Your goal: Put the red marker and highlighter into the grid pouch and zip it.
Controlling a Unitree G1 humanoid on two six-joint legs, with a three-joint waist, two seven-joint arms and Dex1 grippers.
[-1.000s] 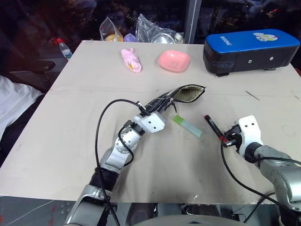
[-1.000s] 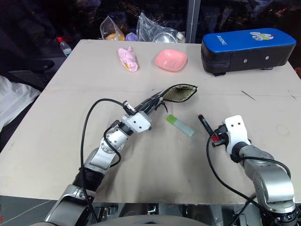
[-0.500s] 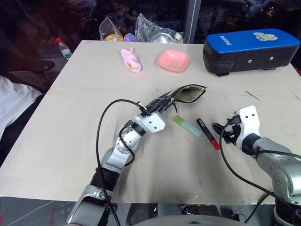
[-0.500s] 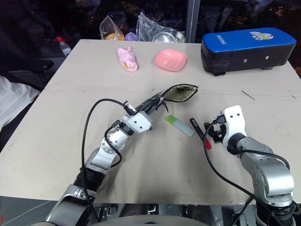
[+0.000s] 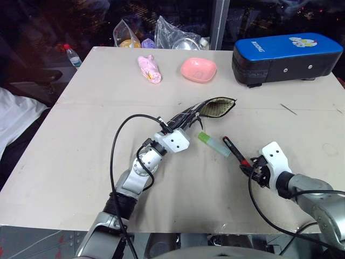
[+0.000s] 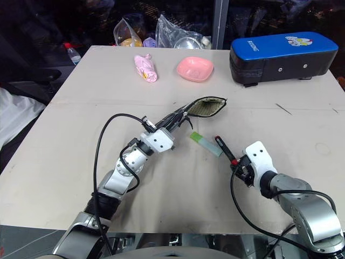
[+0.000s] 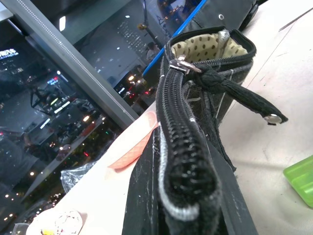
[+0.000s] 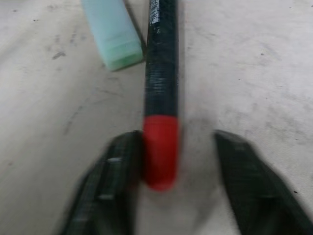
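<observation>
Black fabric with white grid lines marks the grid pouch (image 5: pixel 207 109), lying near the middle of the beige tabletop (image 5: pixel 81 140), its open mouth showing a dotted cream lining. My left end effector (image 5: pixel 186 120) is clamped together on the pouch's near edge. My left wrist view adds what the head views lack: the zipper (image 7: pixel 178 147) running along the open rim, and a black strap (image 7: pixel 244 95) with a metal snap hanging beside it.

The highlighter (image 5: pixel 214 144) lies flat just beside the pouch, and the red marker (image 5: pixel 235 151) lies right next to it. My right end effector (image 5: pixel 251 167) sits low at the marker's near end. My right wrist view shows its two fingers (image 8: pixel 105 188) apart, straddling the marker's red tip (image 8: pixel 160 152); one finger seems to touch it, though blur makes contact hard to judge. The marker's far end is cut off there.
</observation>
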